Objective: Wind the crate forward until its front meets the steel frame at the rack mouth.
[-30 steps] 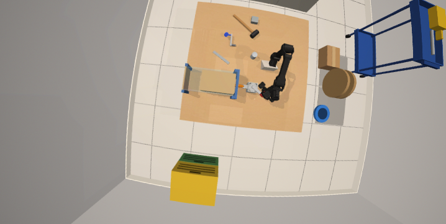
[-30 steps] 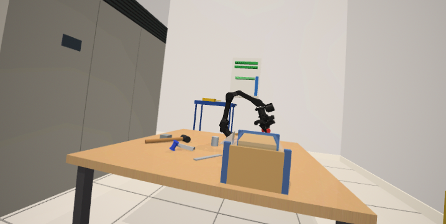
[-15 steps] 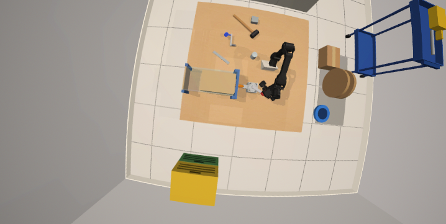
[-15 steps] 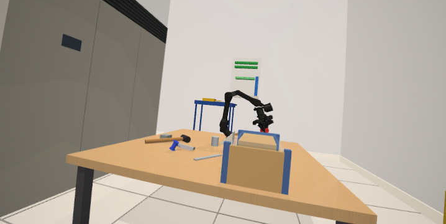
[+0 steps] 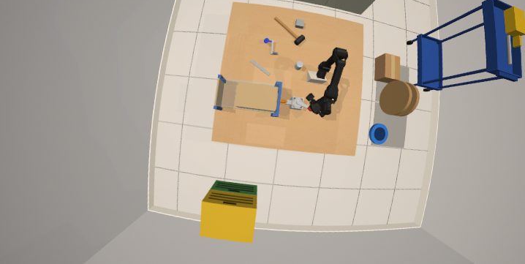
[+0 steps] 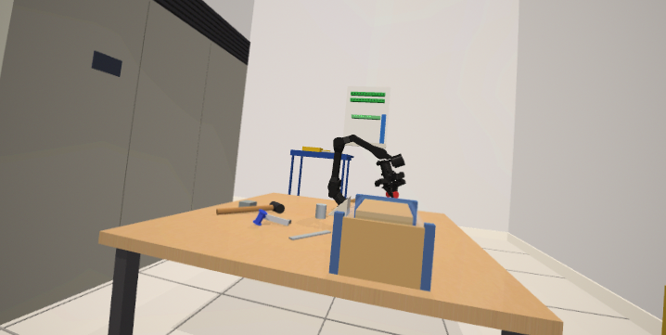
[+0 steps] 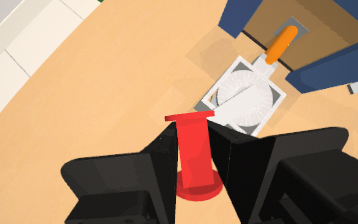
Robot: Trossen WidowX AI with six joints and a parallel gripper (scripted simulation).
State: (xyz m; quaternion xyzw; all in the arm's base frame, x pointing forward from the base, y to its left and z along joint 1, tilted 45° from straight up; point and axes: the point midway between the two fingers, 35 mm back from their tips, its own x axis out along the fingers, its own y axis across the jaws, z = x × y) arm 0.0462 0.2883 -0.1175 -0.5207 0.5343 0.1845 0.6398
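Winch [image 7: 243, 97] just past the claw [image 7: 194, 145], arm bent downward over bench [image 5: 257, 137], claw clenched on red handle grip [image 7: 194, 150].

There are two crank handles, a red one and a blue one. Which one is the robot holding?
The red-knobbed handle: the gripper is shut on its red knob beside the winch. The blue-knobbed one lies loose among the tools, far from the gripper.

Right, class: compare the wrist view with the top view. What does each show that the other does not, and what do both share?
Only the wrist view shows the tool shut on a red spool-shaped knob. Only the top view shows the wooden-handled black-headed hammer and the blue-knobbed grey crank handle. Both show the white square hand winch and the orange strap running to the blue-framed cubby.
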